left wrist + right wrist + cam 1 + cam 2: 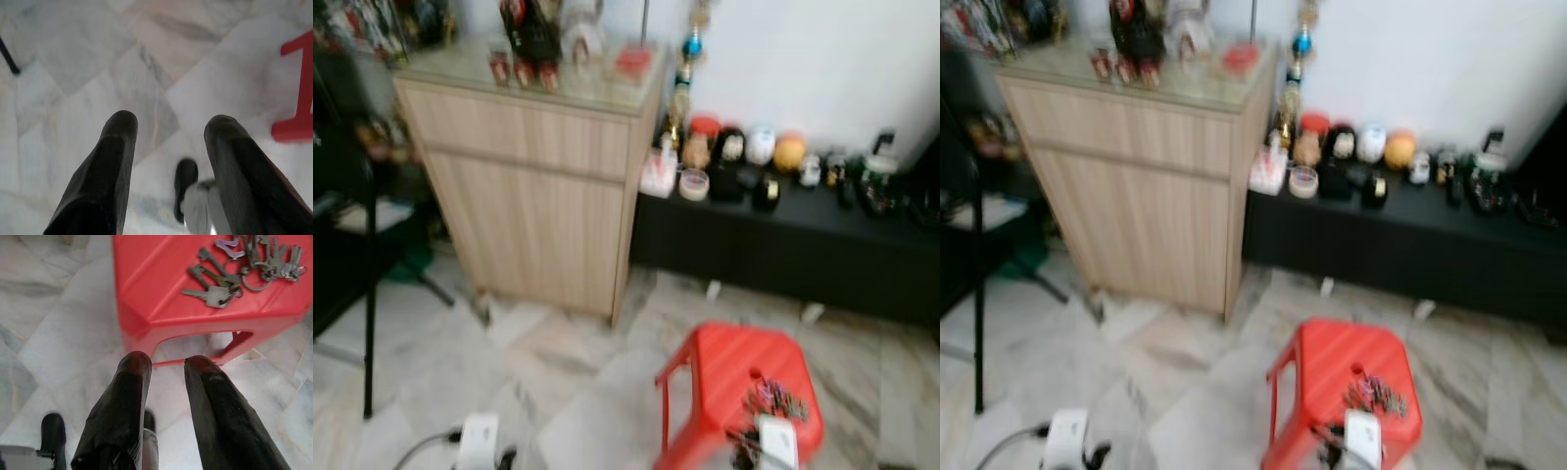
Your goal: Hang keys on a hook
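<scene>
A bunch of several metal keys (244, 269) lies on top of a red plastic stool (156, 293); in the head views the keys (775, 399) rest near the stool's (724, 372) right side. My right gripper (166, 364) hangs over the floor just short of the stool, open, with nothing between its fingers. Over bare marble floor to the left of the stool, my left gripper (171, 122) is also open and holds nothing. The head views are blurred.
A light wooden cabinet (538, 186) stands ahead on the left with figurines on top. A low black shelf (783, 245) with jars and ornaments runs along the white wall. A black stand leg (369, 294) rises at far left. Marble floor (578, 362) lies between.
</scene>
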{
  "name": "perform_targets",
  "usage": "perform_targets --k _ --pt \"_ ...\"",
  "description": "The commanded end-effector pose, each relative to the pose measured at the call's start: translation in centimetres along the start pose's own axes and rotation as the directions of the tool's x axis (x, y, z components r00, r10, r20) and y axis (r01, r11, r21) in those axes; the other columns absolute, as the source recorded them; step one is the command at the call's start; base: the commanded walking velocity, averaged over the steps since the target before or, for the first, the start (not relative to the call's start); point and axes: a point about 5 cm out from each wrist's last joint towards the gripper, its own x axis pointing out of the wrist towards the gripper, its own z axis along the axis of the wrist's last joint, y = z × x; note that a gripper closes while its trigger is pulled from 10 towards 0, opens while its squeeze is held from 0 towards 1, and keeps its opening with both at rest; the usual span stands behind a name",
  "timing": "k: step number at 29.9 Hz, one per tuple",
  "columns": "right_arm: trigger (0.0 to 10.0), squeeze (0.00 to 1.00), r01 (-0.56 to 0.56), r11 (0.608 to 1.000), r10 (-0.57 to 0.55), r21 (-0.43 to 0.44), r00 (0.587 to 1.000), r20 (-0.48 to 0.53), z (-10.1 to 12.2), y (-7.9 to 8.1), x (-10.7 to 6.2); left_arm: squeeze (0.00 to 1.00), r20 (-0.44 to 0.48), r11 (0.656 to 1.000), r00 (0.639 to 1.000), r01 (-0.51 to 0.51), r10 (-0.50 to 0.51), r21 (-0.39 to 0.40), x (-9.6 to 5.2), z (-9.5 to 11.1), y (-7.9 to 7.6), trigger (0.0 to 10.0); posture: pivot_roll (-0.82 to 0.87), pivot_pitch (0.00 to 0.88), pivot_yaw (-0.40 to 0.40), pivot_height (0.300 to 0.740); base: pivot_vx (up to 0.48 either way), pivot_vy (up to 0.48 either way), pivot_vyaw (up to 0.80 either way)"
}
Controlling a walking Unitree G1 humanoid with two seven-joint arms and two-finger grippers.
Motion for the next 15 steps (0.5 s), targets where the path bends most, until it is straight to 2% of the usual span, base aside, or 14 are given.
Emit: perform_targets --k 1,5,15 --pt "10.0 0.0 0.029 1.0 -0.029 0.011 0.999 -0.014 -0.52 -0.99 -0.19 0.0 -0.026 1.0 0.999 0.028 -0.027 0.01 -0.23 -0.9 -0.79 10.0 0.1 0.0 -0.094 0.74 0.0 0.0 0.0" --pt "10.0 0.0 0.027 1.0 -0.027 0.012 1.0 -0.014 -0.49 -0.96 -0.18 0.0 -0.022 0.999 0.999 0.031 -0.031 0.02 -0.2 -0.79 -0.83 10.0 0.1 0.0 -0.095 0.74 0.0 -0.139 0.0" --pt "10.0 0.0 0.034 0.999 -0.033 0.021 0.999 -0.016 -0.57 -0.99 -0.19 0.0 -0.029 0.999 0.999 0.033 -0.033 0.026 -0.25 -0.99 -0.88 10.0 0.11 0.0 -0.094 0.74 0.0 -0.359 0.0"
